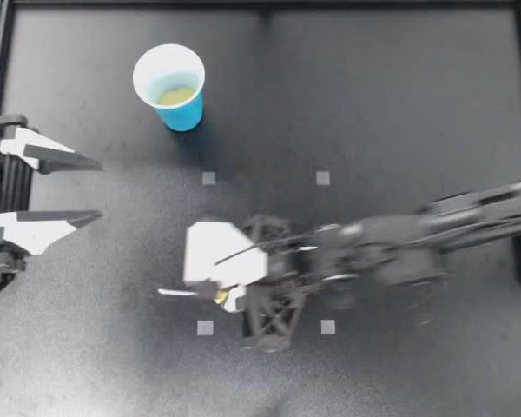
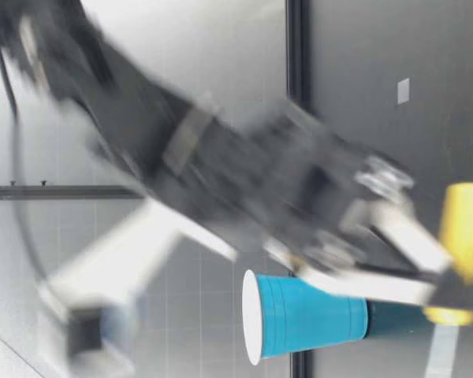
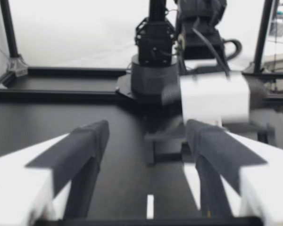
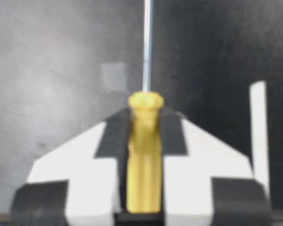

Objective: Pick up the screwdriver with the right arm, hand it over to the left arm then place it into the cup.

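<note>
top: your right arm reaches from the surface's (image 1: 399, 104) right edge past the middle, right gripper (image 1: 210, 282) clamped on the screwdriver (image 1: 182, 293); left gripper (image 1: 98, 189) spread at the left edge; cup (image 1: 169, 85) near the far-left corner. right wrist: both fingers (image 4: 85, 179) pinch the screwdriver, shaft pointing ahead.

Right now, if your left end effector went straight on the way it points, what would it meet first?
Probably my right end effector, shut on the yellow-handled screwdriver, though it sits slightly off that line and its height is unclear. The blue plastic cup stands well aside.
</note>
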Robot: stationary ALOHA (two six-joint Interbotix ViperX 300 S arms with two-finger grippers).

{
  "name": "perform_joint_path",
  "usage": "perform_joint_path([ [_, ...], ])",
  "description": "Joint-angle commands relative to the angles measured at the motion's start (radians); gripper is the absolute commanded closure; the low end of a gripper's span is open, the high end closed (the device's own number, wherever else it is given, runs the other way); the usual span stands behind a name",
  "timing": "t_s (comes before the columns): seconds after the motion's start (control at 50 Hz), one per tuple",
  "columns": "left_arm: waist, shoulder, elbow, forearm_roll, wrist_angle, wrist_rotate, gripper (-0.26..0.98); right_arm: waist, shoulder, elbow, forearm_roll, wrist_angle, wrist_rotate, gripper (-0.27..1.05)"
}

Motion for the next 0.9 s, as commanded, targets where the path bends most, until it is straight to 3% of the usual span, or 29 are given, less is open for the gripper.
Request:
perform_joint_path([
  [0.0,0.002,0.038,-0.012,0.0,-0.063,-0.002,0.05,-0.002,-0.101,0.078,-0.002,-0.147,0.017,0.75],
  [0.24,0.002,0.149,-0.008,0.002,-0.242,-0.032,0.05,-0.028,-0.221,0.293,0.002,-0.592,0.034,0.75],
  [0.42,0.002,0.227,-0.018,0.006,-0.324,-0.074,0.05,-0.078,-0.259,0.387,0.002,-0.899,0.021,0.75],
  [0.56,0.002,0.291,-0.049,0.021,-0.353,-0.101,0.05,-0.112,-0.258,0.387,0.003,-0.991,-0.015,0.75],
  [0.88,0.002,0.44,-0.144,0.038,-0.405,-0.117,0.05,-0.129,-0.195,0.293,0.005,-0.985,-0.077,0.75],
])
